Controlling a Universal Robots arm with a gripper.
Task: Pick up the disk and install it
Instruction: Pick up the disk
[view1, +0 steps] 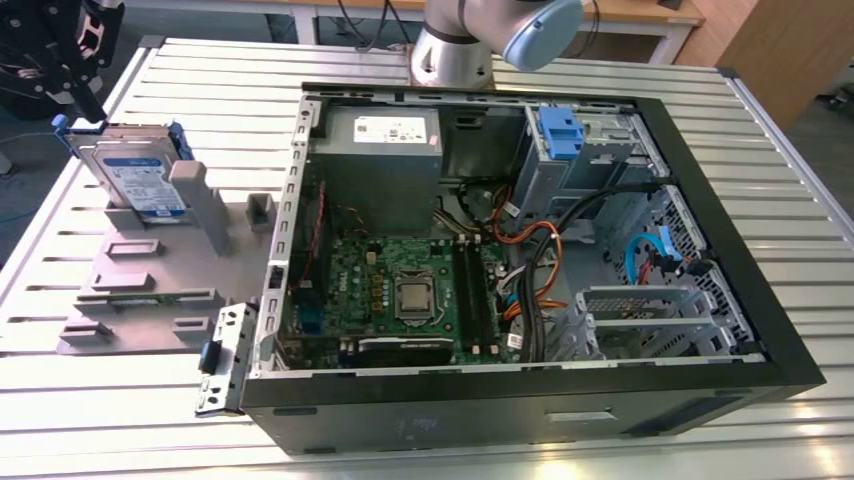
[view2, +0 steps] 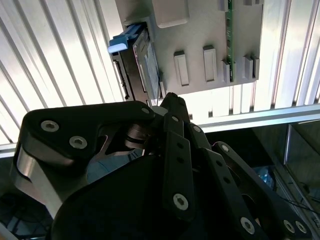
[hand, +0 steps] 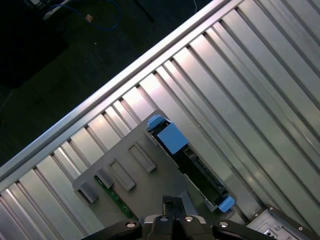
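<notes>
The disk (view1: 138, 175) stands on edge in a grey fixture (view1: 147, 285) on the exterior view's left, silver with a white-and-blue label and a blue carrier around it. My gripper (view1: 84, 103) hangs just above and beside the disk's top corner, apart from it, shut with nothing between the fingers. The second wrist view shows the gripper (view2: 170, 98) with its tips pressed together, and the disk (view2: 146, 59) edge-on beyond them. In the first wrist view the gripper (hand: 172, 204) sits over the fixture beside the disk (hand: 192, 162).
An open computer case (view1: 747, 250) lies on the slatted metal table (view1: 200, 80), on the exterior view's right. Inside are a grey power supply (view1: 380, 135), a motherboard (view1: 400, 290), cables, and a drive bay with a blue bracket (view1: 561, 130). The arm's base (view1: 447, 50) stands behind the case.
</notes>
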